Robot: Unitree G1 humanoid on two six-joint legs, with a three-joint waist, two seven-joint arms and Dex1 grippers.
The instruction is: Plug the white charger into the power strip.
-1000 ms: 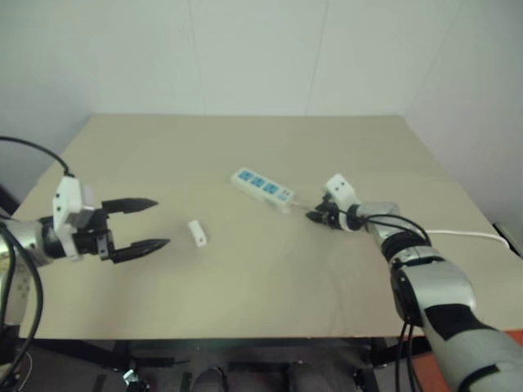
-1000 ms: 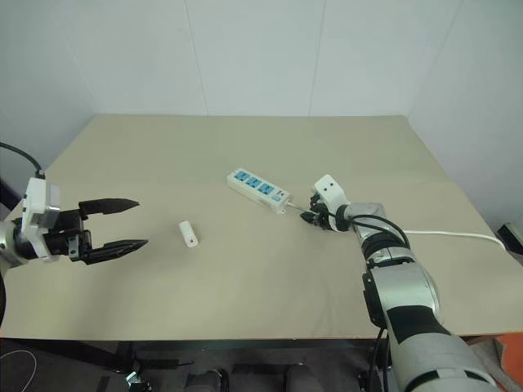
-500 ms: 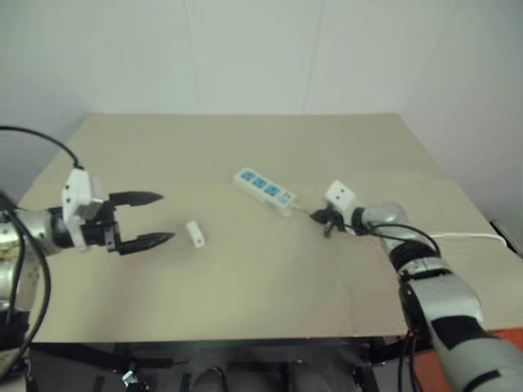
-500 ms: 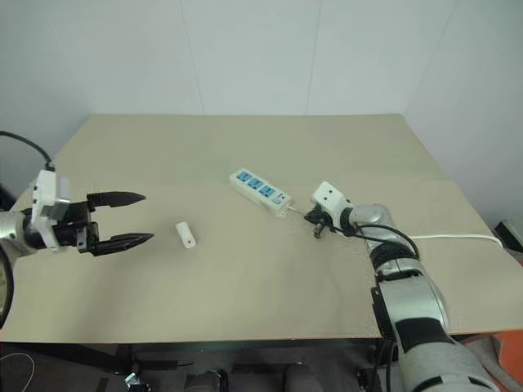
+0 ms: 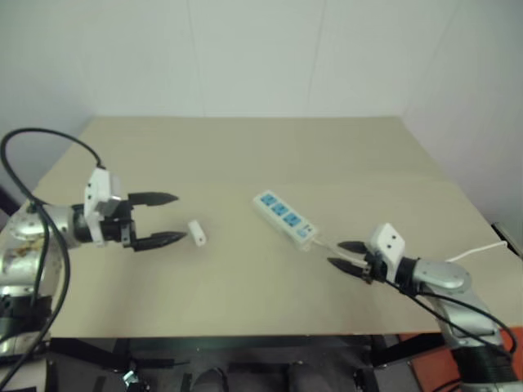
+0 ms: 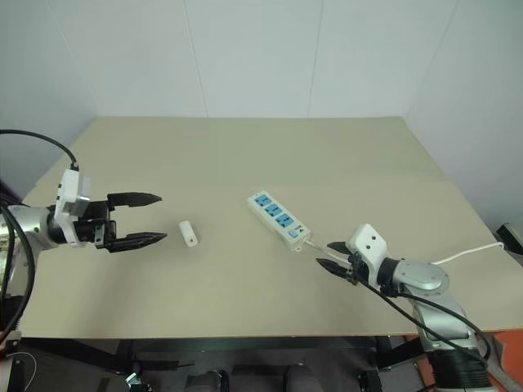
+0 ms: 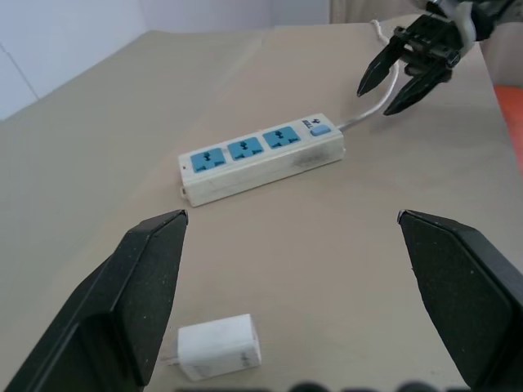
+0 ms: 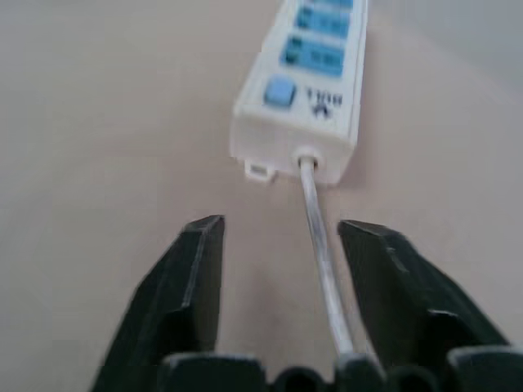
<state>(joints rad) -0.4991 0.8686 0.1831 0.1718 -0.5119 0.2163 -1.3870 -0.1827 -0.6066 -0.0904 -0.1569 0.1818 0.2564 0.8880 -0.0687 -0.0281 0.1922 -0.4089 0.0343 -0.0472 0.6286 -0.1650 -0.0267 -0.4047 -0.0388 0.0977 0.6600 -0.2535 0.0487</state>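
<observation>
While both arms hover low over the bare beige tabletop (image 6: 245,155), the long flat white plastic power strip (image 6: 279,218) with three blue socket faces lies right of centre, nothing standing on or against it. Its long axis runs from about 10 o'clock to 4 o'clock across the table, socket faces upward, and its thin white cord (image 8: 320,237) leaves the 4 o'clock end. That cord passes between the parted black fingers of the right gripper (image 6: 334,256), which sits just off the strip's cord end, jaws apart and clamped on nothing; whether they touch the cord cannot be told. At 9 o'clock from the strip, well apart from it, the small white rectangular charger (image 6: 189,233) lies flat on the table, its long axis roughly from 11 to 5 o'clock. Just beyond it, again at 9 o'clock, the left gripper (image 6: 145,218) points at the charger with its fingers spread wide and empty, nothing lying between claw and plug block.
</observation>
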